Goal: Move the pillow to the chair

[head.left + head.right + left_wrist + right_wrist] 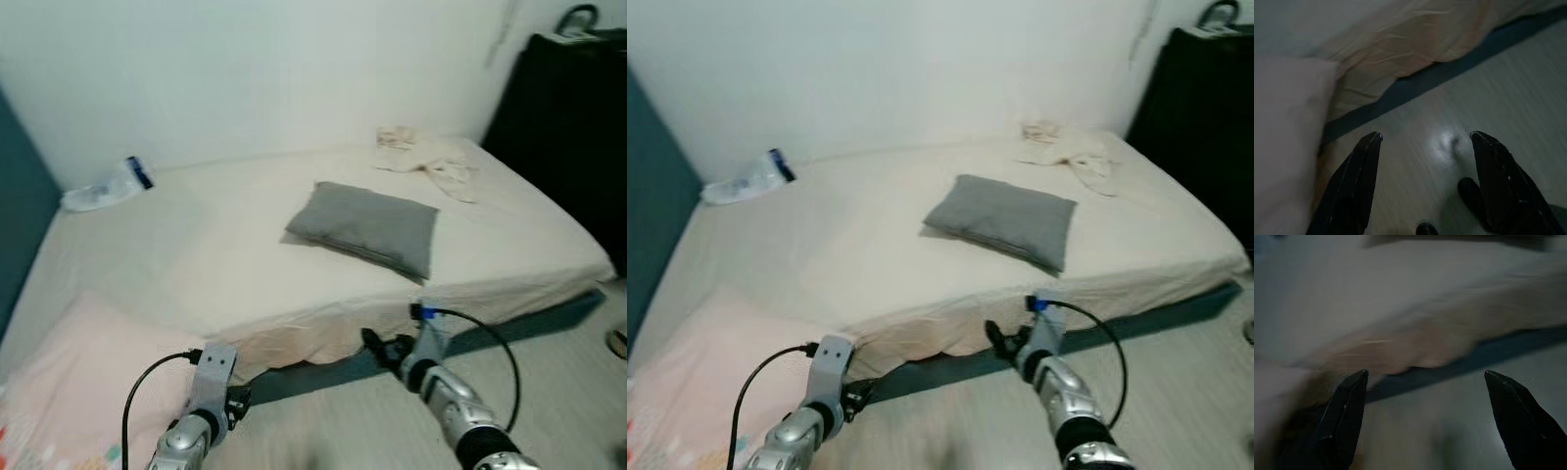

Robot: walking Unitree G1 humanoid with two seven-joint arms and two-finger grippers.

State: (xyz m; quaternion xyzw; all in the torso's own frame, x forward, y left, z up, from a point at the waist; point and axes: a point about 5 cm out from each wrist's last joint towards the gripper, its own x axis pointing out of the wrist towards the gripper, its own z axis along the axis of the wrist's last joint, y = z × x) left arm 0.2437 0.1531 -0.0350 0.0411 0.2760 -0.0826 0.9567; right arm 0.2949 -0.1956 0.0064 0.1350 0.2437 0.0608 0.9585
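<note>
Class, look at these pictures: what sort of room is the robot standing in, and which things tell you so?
Most likely a bedroom: a low bed with a cream sheet, a grey pillow lying on it, and crumpled clothing near the far corner.

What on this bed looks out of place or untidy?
The grey pillow lies askew mid-bed, not at the head. A crumpled cloth sits bunched at the far corner, and a plastic bag lies by the wall. The sheet hangs rumpled off the near edge.
</note>
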